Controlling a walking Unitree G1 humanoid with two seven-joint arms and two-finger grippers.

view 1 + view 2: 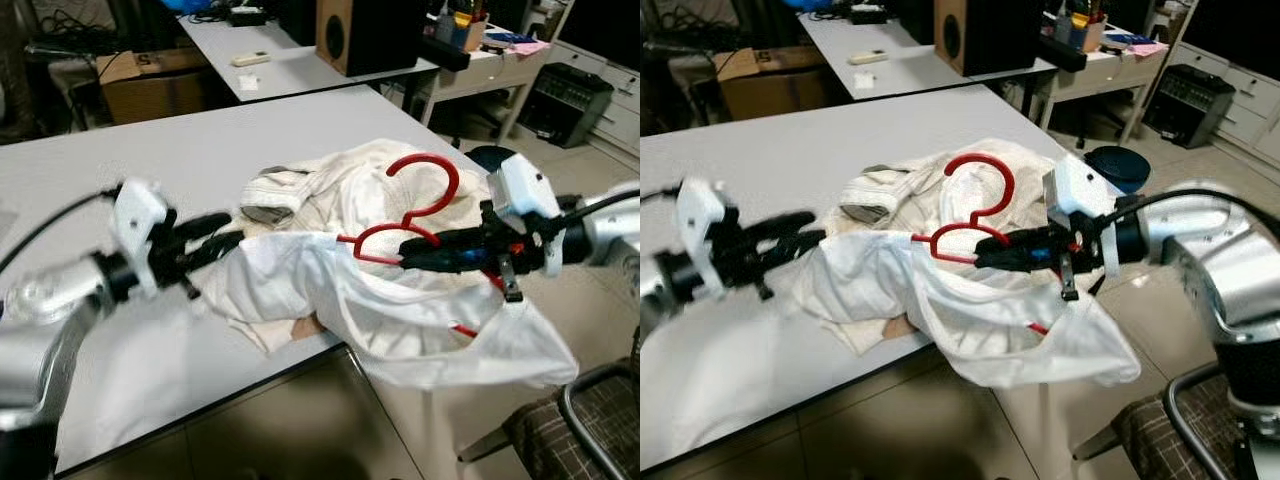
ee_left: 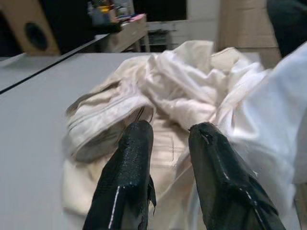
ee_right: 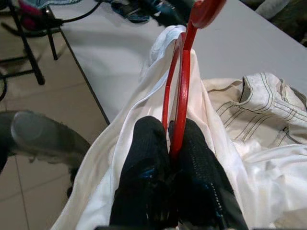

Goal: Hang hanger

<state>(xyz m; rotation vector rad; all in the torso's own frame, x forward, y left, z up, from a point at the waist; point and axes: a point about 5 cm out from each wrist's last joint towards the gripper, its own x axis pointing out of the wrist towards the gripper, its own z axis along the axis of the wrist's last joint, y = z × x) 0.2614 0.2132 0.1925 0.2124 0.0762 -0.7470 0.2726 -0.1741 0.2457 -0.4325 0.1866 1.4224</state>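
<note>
While the crumpled cream-white garment (image 1: 340, 250) lies heaped at the near edge of the grey table (image 1: 180, 160), the right gripper (image 1: 415, 250) pinches the red plastic hanger (image 1: 420, 215) above it; the left gripper (image 1: 225, 243), fingers slightly parted and empty, touches the garment's other side.

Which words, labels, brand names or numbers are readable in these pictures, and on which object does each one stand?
None can be read.
Cardboard box: a dark mark on its flap, too blurred to read.
Desk clutter at the back: too small to read.
Red hanger, white clothes: no print visible.
</note>
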